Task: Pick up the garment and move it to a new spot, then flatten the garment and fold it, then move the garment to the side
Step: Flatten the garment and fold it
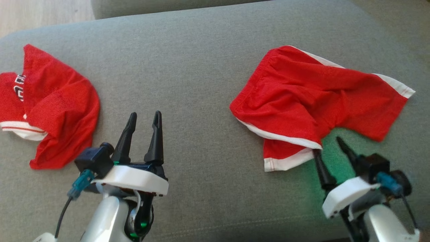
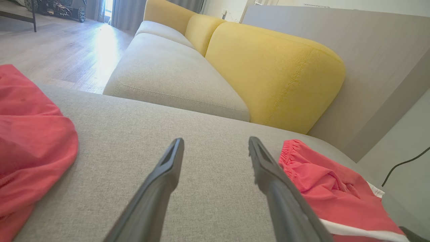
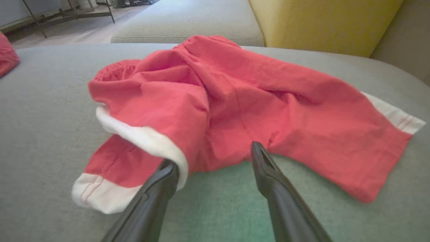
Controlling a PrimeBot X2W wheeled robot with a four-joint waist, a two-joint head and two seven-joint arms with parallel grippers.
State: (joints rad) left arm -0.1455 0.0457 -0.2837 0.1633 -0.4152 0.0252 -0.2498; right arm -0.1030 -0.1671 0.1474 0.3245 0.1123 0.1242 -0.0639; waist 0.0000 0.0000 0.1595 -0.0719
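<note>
1. Right gripper [image 1: 327, 145] stands spread wide with nothing in its grasp, low over the grey sofa cushion [image 1: 195, 67] at the near edge of the red shorts [image 1: 312, 90].
2. In the right wrist view, one finger of that gripper [image 3: 212, 153] ends at the white-trimmed leg hem; the other ends at the red edge between the two legs. Only cushion, lit green, lies between them.
3. The shorts [image 3: 235, 94] lie rumpled on the robot's right half of the cushion. The elastic waistband is on the left side, one leg is spread out to the right, and the other is folded over on itself.
4. Left gripper [image 1: 145, 114] is also fully open and empty, over bare cushion between the two garments.
5. A second red garment [image 1: 57, 104], with white trim, lies bunched at the cushion's left edge, well apart from the shorts.
6. The left wrist view shows yellow back cushions [image 2: 275, 70] and wooden floor [image 2: 60, 47] beyond.
</note>
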